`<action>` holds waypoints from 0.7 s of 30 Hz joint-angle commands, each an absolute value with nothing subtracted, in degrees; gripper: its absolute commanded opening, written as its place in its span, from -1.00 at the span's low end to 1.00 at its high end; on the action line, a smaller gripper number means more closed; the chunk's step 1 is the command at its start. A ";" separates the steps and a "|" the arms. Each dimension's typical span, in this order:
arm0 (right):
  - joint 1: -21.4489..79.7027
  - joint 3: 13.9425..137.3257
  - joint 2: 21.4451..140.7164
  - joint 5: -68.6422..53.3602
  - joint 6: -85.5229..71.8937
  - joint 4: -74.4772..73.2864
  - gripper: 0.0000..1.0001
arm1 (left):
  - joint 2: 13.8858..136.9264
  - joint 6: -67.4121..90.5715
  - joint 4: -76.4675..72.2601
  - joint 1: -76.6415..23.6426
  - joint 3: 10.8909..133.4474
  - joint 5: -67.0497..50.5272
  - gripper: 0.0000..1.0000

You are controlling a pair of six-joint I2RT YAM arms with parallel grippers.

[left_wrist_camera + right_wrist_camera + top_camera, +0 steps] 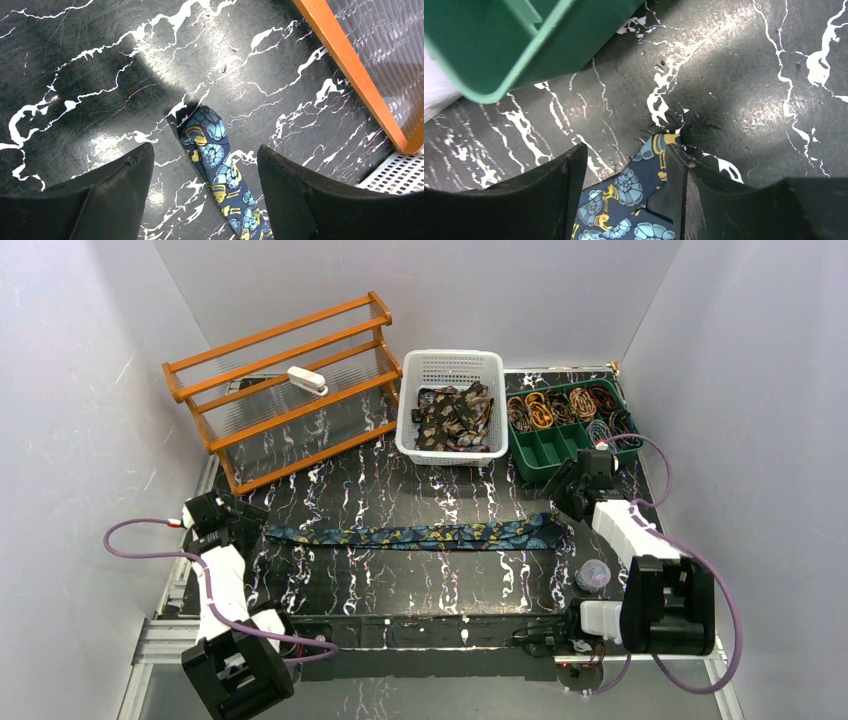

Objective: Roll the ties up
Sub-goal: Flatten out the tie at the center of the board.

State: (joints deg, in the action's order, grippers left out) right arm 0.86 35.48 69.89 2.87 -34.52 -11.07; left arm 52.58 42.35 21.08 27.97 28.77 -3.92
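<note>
A blue paisley tie lay flat across the black table, running nine to three o'clock. The left gripper and right gripper each hung open over one end, gripping nothing. Rolling likely needed a tight, straight start from the narrow end.

Top view: bright, even light from above; white walls slightly washed out; soft shadow beneath rack at 10 o'clock. Wrist views: white glare on glossy table toward 12 o'clock; black fingers at 6 o'clock underexposed, edges soft.
</note>
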 commanded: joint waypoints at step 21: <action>0.61 36.28 74.89 2.87 -29.66 -12.37 -0.95 | 43.14 43.01 15.15 27.30 23.33 -28.81 0.64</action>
